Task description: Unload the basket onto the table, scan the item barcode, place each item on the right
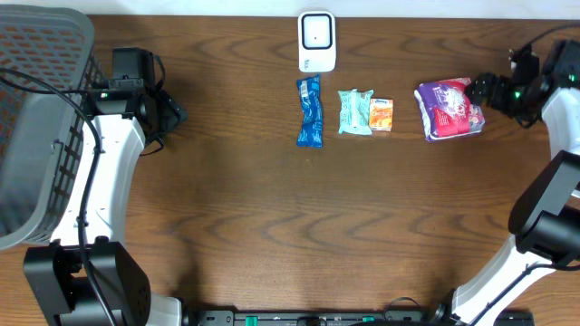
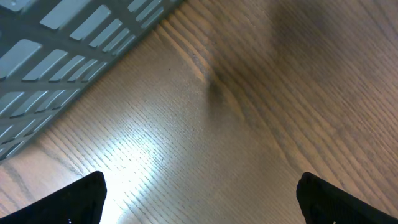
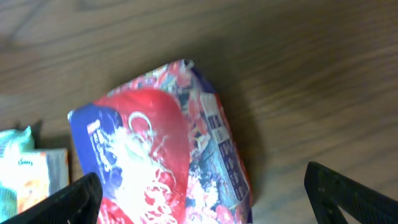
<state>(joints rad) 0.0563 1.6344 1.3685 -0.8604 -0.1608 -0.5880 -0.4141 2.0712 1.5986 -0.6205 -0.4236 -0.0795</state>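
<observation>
A white barcode scanner (image 1: pixel 316 41) stands at the table's far middle. In front of it lie a blue packet (image 1: pixel 310 111), a teal packet (image 1: pixel 355 111), a small orange packet (image 1: pixel 381 115) and a purple-red bag (image 1: pixel 450 109). My right gripper (image 1: pixel 478 93) is open at the bag's right edge. In the right wrist view the bag (image 3: pixel 161 155) lies flat on the wood under the gripper (image 3: pixel 205 205), with its fingers wide apart and not touching it. My left gripper (image 1: pixel 172 115) is open over bare wood, and it (image 2: pixel 202 205) holds nothing.
A grey mesh basket (image 1: pixel 36 118) fills the left edge of the table, and its wall (image 2: pixel 68 56) shows just beyond my left gripper. The teal and orange packets (image 3: pixel 25 177) lie just left of the bag. Brown wood covers the near half.
</observation>
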